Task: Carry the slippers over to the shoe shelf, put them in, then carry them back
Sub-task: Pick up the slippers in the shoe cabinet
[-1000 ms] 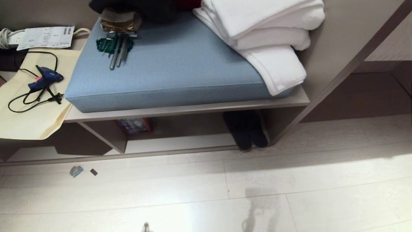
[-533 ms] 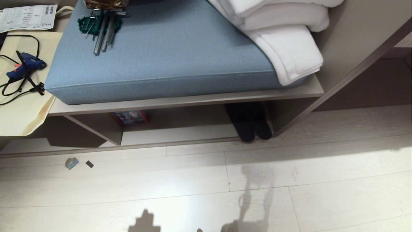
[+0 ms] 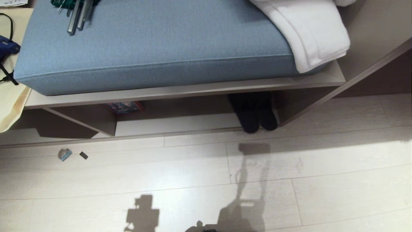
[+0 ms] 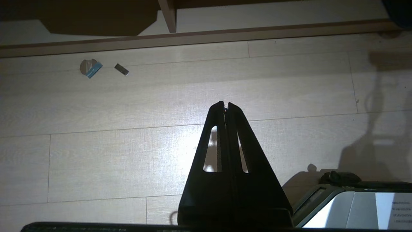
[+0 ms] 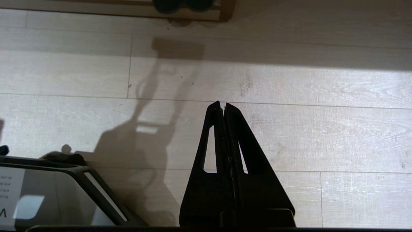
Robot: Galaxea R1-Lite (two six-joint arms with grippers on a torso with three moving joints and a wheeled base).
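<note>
The dark grey slippers [image 3: 256, 112] sit side by side at the right end of the shoe shelf [image 3: 180, 124], toes at its front edge; their toes [image 5: 182, 4] also show at the far edge of the right wrist view. Their backs are hidden under the bench board. Neither arm appears in the head view. My left gripper [image 4: 225, 103] hangs shut and empty over the pale floor. My right gripper [image 5: 222, 103] is likewise shut and empty above the floor, well short of the slippers.
A blue cushion [image 3: 151, 48] with metal tools [image 3: 75, 16] and white towels [image 3: 312, 32] tops the bench over the shelf. A colourful box [image 3: 124, 107] lies inside the shelf. Two small scraps [image 3: 66, 154] lie on the floor [image 3: 338, 167]. My base corner [image 4: 354, 199] shows below.
The whole head view has shifted: the bench and shelf appear closer and higher in the picture, and my shadow has grown on the floor. The slippers have not moved in the shelf.
</note>
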